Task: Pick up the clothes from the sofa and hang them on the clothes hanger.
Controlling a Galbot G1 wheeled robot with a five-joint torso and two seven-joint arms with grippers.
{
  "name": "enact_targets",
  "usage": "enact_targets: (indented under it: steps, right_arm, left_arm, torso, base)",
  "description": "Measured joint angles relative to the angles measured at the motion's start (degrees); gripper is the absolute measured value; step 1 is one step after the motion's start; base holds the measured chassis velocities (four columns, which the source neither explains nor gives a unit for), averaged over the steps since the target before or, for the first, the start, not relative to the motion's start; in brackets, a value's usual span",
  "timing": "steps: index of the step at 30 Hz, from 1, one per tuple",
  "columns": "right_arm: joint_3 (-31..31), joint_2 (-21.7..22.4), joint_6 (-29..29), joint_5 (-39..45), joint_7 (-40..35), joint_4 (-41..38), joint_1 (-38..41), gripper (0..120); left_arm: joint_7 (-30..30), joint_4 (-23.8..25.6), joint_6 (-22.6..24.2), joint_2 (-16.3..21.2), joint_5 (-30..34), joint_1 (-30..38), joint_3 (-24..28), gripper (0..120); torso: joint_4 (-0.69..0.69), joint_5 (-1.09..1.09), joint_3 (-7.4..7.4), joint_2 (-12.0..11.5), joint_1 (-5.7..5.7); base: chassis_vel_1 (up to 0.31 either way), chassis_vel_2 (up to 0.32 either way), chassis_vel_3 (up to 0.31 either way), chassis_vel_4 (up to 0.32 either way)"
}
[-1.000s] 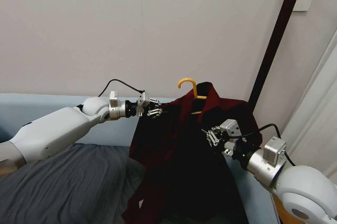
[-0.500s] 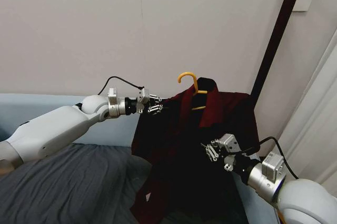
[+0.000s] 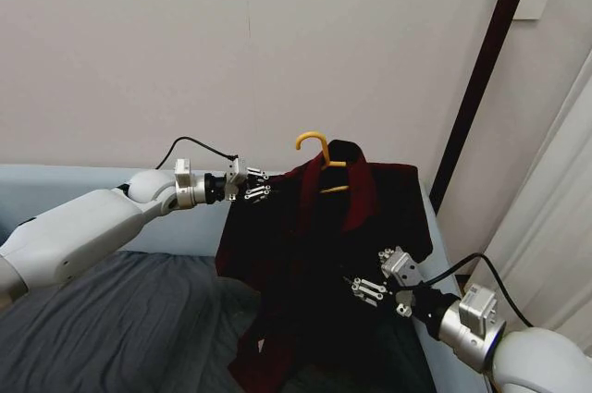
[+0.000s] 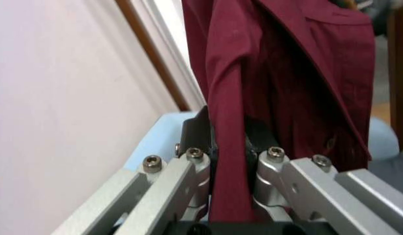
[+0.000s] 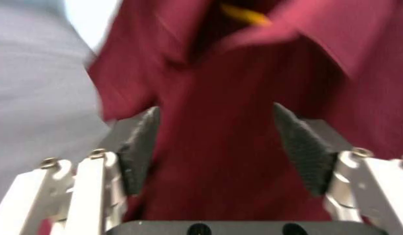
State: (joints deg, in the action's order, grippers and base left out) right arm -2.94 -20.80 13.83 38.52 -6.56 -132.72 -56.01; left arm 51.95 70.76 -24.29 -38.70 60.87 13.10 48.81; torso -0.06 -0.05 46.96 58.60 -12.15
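Over the sofa [image 3: 92, 319], red shirt [image 3: 324, 264] hangs on yellow hanger [image 3: 313, 145], left gripper [image 3: 260, 190] at its 9 o'clock clamped on shoulder cloth, right gripper [image 3: 368, 288] at 5 o'clock wide open, empty; fabric looks light, limp, slippy, so best held at the collar or hanger.

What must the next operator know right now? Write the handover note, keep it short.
Left gripper: shut on the shoulder of the dark red shirt, holding it up above the sofa.
Right gripper: open, in front of the shirt's lower half, gripping nothing.
Shirt: draped on the yellow hanger, whose hook is free in the air and caught on nothing.
Done: shirt lifted off the sofa seat.
Left: get the hook onto the rack; its dark pole stands to the right, apart from the shirt.
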Motion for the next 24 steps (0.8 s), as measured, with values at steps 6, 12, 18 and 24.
enact_targets:
  steps: [6, 12, 18, 24]
  right_arm:
    - [-0.72, 2.30, -1.36, -1.17, 2.35, 4.22, 0.67, 94]
    - [-4.22, 5.94, -1.07, 3.62, 5.04, 7.18, 3.88, 100]
    - [-4.96, 10.40, -2.90, 4.59, 9.52, 10.65, 6.15, 100]
    - [-4.94, 15.14, -4.91, 7.70, 19.39, 12.57, 7.69, 100]
  left_arm:
    - [1.85, -0.92, -2.42, 4.43, -1.82, -1.93, -1.05, 6]
    - [2.23, -0.36, -3.87, 4.97, -2.72, -5.38, -2.21, 6]
    - [3.36, 0.31, -4.95, 2.61, -6.19, -6.37, -2.27, 6]
    - [4.13, 0.62, -6.27, -0.98, -7.18, -7.04, -1.90, 6]
  torso:
    - [0.01, 0.00, 0.00, 0.00, 0.00]
    - [-0.02, 0.00, 0.00, 0.00, 0.00]
    - [-0.02, 0.00, 0.00, 0.00, 0.00]
    - [0.00, 0.02, 0.00, 0.00, 0.00]
  base:
    - [0.000, 0.000, 0.000, 0.000]
    - [0.000, 0.000, 0.000, 0.000]
    - [0.000, 0.000, 0.000, 0.000]
    - [0.000, 0.000, 0.000, 0.000]
